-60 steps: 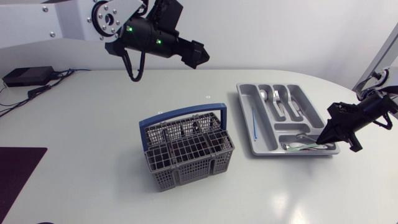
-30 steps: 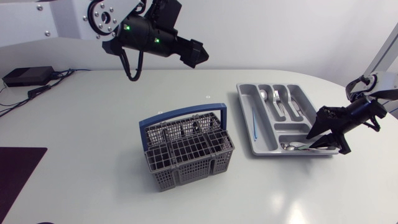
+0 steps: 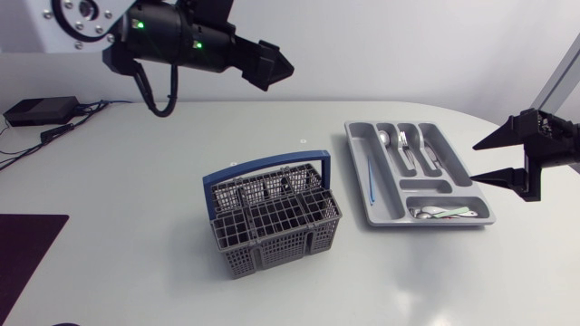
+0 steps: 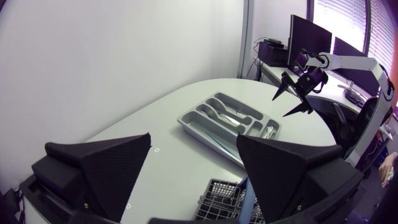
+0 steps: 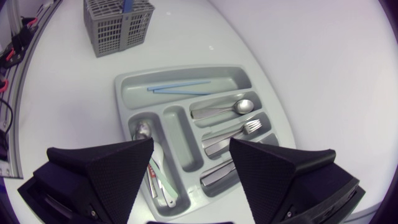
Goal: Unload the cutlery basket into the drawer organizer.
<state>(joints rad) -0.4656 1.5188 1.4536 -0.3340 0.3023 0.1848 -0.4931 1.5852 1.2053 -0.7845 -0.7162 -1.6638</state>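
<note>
The grey cutlery basket (image 3: 272,217) with a blue handle stands mid-table, dark pieces upright in its rear cells. To its right lies the grey drawer organizer (image 3: 388,195), holding a spoon (image 3: 386,139), a fork (image 3: 403,145), blue sticks (image 3: 371,177) and small spoons (image 3: 439,213) in the front compartment. My right gripper (image 3: 491,159) hangs open and empty, just off the organizer's right side and above it. In its wrist view the organizer (image 5: 177,127) lies below the open right gripper (image 5: 189,180). My left gripper (image 3: 279,72) is open, high over the table's far side, behind the basket.
A black box (image 3: 36,110) with cables sits at the far left corner. A dark mat (image 3: 23,254) covers the near left edge. Bare tabletop lies between basket and organizer and in front of both.
My right gripper opened from shut, leaving a small spoon in the organizer's front compartment, then rose and drew back to the right. The left arm shifted to the left.
</note>
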